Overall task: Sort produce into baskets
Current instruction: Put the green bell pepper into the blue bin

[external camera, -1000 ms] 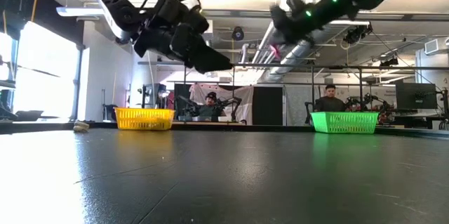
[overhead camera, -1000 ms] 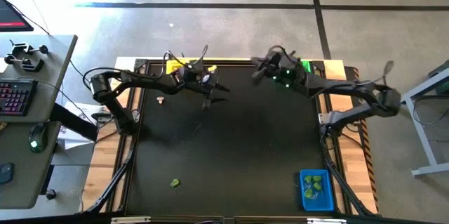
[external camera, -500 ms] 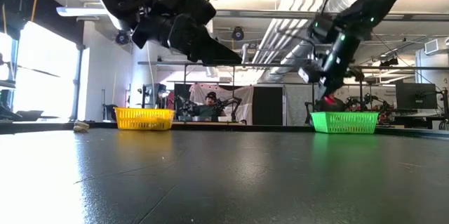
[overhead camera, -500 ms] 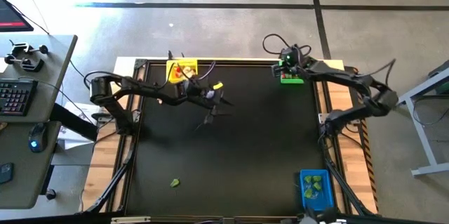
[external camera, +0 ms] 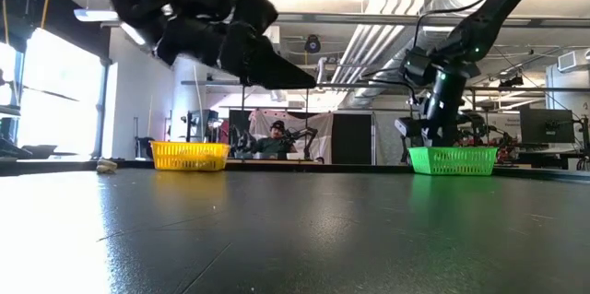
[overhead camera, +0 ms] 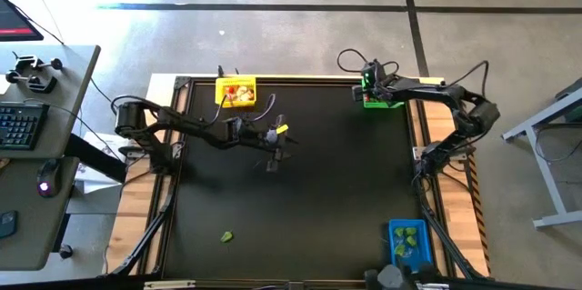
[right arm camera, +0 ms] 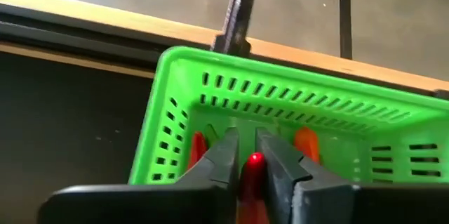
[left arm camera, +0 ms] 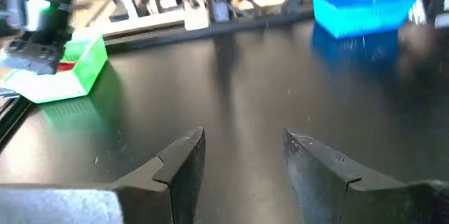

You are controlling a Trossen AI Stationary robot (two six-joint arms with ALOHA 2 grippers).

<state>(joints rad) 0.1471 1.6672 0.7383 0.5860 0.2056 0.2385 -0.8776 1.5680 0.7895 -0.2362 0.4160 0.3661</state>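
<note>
My right gripper (right arm camera: 245, 138) hangs over the green basket (right arm camera: 280, 104) at the table's far right corner (overhead camera: 377, 97), shut on a small red chilli-like piece (right arm camera: 249, 175). More red and orange pieces (right arm camera: 306, 143) lie inside that basket. My left gripper (left arm camera: 244, 143) stands open, with nothing between its fingers, above the table's middle (overhead camera: 275, 149). The yellow basket (overhead camera: 235, 92) at the far edge holds produce. The blue basket (overhead camera: 410, 245) at the near right holds green chunks. One green chunk (overhead camera: 226, 235) lies on the mat near the front edge. My right gripper pinches the red piece's upper end (right arm camera: 254, 161) between its two fingers, which slant down into the green basket from above. The piece hangs below the fingertips inside the basket's walls; whether its lower end touches the pieces beneath is hidden by the fingers.
The black mat (overhead camera: 300, 199) lies bare between the baskets. A small cream piece (external camera: 106, 166) rests near the far left beside the yellow basket (external camera: 189, 155). People sit at desks behind the table. A desk with a keyboard stands off the table's left.
My right gripper has swung toward the far right corner, tipped its fingers downward and sunk over the green basket with the red piece. My left gripper, still open, has drifted from beside the yellow basket toward the table's middle and near edge.
</note>
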